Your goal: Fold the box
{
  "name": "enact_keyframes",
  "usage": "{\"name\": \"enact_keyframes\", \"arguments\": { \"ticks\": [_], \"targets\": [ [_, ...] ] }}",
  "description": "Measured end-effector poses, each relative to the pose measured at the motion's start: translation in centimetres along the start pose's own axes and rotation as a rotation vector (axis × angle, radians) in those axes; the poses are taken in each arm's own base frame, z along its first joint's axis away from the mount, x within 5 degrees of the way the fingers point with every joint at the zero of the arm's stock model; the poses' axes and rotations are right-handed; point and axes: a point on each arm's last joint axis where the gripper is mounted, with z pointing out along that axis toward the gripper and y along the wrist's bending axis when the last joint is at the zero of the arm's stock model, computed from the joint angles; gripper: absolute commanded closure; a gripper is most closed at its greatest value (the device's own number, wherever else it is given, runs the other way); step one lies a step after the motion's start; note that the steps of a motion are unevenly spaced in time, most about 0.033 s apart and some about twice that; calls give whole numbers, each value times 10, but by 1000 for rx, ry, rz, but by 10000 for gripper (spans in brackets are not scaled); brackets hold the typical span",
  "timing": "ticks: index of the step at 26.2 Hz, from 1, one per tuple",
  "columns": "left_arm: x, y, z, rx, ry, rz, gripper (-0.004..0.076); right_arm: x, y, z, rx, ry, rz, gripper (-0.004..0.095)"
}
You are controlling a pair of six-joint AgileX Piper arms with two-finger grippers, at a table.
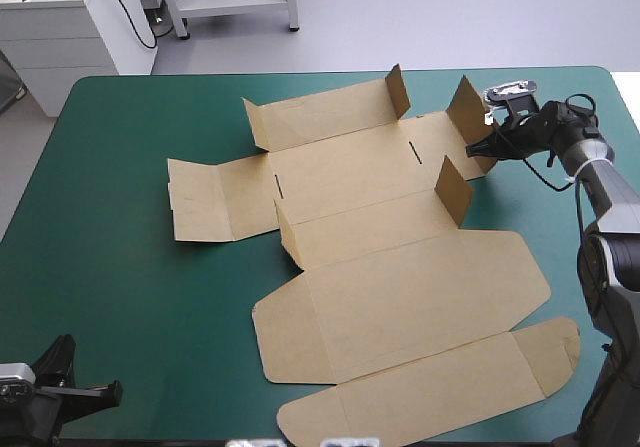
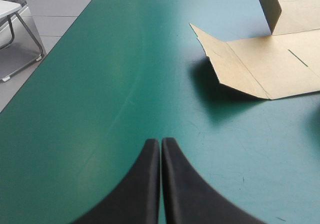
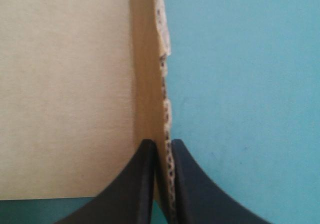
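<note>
The brown box (image 1: 380, 227) lies opened out across the middle of the teal-green cover, its long lid panels reaching toward the table's front edge. Several short side flaps stand raised. My right gripper (image 1: 478, 149) is at the box's far right end, shut on the edge of a raised end flap (image 1: 468, 110). In the right wrist view the board's cut edge (image 3: 164, 83) runs straight out from between the fingers of the right gripper (image 3: 162, 143). My left gripper (image 1: 110, 392) rests shut at the near left corner, well apart from the box (image 2: 270, 68). Its left gripper tips (image 2: 160, 141) point over bare cover.
The box's outermost lid flap (image 1: 430, 397) lies close to the table's front edge. A wide stretch of teal-green cover (image 1: 110, 287) separates the left gripper from the board. The table's right edge (image 1: 630, 117) runs just behind the right arm.
</note>
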Motion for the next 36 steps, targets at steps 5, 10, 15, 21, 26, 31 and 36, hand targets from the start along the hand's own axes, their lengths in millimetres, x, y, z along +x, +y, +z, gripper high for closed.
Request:
{"name": "enact_keyframes", "arguments": {
  "ticks": [5,10,15,21,26,31,36],
  "targets": [
    [0,0,0,0,0,0,731,-8,1,-8,-5,-30,-28,929],
    [0,0,0,0,0,0,731,-25,2,-29,-24,-35,-155,928],
    [0,0,0,0,0,0,731,-39,13,-46,-34,-20,-319,927],
    [0,0,0,0,0,0,731,-50,66,-50,76,65,-657,927],
    [0,0,0,0,0,0,731,-56,118,-56,128,62,-795,927],
    [0,0,0,0,0,0,731,-60,178,-116,91,-21,-894,909],
    [0,0,0,0,0,-2,731,-54,249,-167,53,-201,-1110,908]
  ]
}}
